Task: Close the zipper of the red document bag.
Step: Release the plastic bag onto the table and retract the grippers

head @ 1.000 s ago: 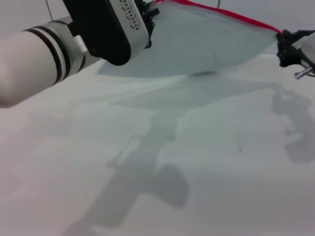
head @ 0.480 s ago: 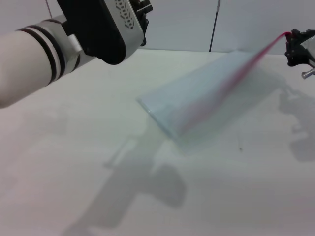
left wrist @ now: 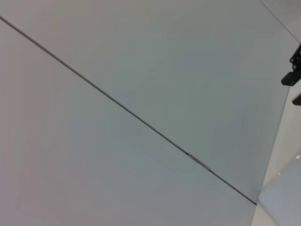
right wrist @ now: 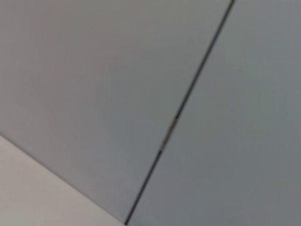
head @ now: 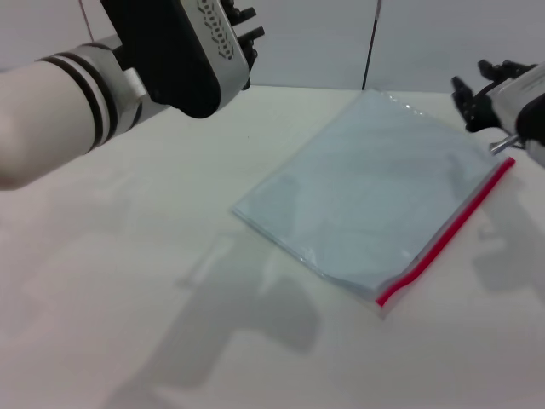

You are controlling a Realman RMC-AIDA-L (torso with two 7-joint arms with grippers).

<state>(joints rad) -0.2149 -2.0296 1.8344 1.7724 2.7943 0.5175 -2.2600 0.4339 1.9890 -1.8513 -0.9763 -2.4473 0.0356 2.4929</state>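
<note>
The red document bag (head: 375, 196), a translucent pale blue pouch, lies flat on the white table (head: 128, 273) right of centre. Its zipper (head: 451, 230) is a thin red strip along the edge facing right, slightly wavy at the near end. My left gripper (head: 245, 25) hangs high at the back left, well away from the bag, nearly closed and empty. My right gripper (head: 479, 85) hovers just beyond the bag's far right corner, fingers apart, holding nothing. Both wrist views show mostly the wall.
A grey wall with a dark vertical seam (head: 371, 43) stands behind the table's back edge. Bare tabletop spreads to the left and front of the bag, crossed by the arms' shadows (head: 247, 324).
The bag was held up in the air by both grippers, then let go by the left, then by the right; it has dropped and now lies flat on the table.
</note>
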